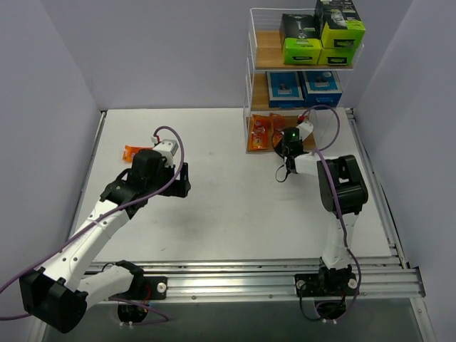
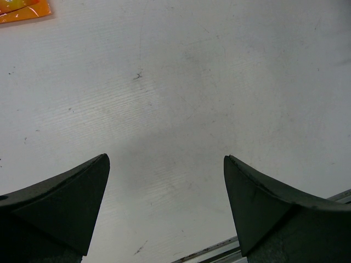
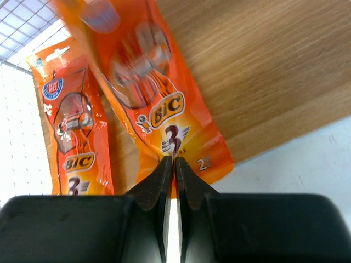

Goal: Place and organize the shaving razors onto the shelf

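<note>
Right wrist view: the right gripper (image 3: 170,160), its fingers pressed together, pinches the lower edge of an orange razor packet (image 3: 164,109) lying on the bottom wooden board of the shelf (image 3: 269,66), one corner overhanging the white table (image 3: 312,164), just beside a second orange packet (image 3: 74,142). Green-and-black boxes (image 1: 320,35) sit on the top tier, blue boxes (image 1: 305,87) on the middle. The left gripper (image 2: 166,159) hovers spread wide above the table, near a third orange packet (image 1: 133,151)
</note>
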You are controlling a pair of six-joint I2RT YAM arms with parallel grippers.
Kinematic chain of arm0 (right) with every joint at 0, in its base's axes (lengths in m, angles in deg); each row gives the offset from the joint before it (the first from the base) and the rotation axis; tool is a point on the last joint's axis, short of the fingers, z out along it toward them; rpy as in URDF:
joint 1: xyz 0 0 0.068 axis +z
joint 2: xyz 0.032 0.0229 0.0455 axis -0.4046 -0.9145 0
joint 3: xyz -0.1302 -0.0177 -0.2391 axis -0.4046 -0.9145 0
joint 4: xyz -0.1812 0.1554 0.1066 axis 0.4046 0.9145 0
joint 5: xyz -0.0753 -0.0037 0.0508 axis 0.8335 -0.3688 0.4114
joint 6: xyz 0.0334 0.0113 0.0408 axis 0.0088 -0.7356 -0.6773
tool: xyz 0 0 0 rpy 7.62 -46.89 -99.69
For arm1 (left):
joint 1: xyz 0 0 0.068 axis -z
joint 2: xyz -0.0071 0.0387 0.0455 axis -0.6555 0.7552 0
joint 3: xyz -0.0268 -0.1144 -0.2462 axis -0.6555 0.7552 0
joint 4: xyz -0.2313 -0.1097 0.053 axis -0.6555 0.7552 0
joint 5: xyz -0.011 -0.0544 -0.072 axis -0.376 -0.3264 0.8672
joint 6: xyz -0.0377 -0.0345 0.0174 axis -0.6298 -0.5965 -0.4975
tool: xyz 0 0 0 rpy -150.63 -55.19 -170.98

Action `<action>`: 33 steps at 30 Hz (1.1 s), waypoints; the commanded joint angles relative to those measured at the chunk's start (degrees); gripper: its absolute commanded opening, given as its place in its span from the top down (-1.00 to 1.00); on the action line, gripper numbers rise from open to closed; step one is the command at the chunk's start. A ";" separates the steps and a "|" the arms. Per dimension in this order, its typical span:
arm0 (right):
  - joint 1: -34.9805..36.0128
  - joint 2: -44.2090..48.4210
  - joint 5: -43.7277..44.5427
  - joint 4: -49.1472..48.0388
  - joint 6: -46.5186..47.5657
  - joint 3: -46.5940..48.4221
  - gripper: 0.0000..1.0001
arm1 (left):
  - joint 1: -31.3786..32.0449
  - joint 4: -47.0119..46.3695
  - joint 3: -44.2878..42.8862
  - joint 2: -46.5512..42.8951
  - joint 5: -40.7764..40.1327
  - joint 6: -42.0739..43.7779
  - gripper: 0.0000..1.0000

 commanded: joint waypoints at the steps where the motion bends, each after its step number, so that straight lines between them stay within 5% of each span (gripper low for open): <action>1: -0.58 -1.09 2.19 -0.97 0.31 2.49 0.91 | 0.26 -0.89 -2.97 0.10 0.69 1.03 -0.88; 15: -1.11 -0.30 1.75 -0.17 0.49 2.84 0.71 | 0.17 -0.80 -3.06 0.01 0.69 1.12 -0.88; 33: -0.85 16.74 1.31 1.85 -0.74 -8.75 0.32 | 0.26 -1.06 -2.53 -1.92 -1.16 1.39 -0.88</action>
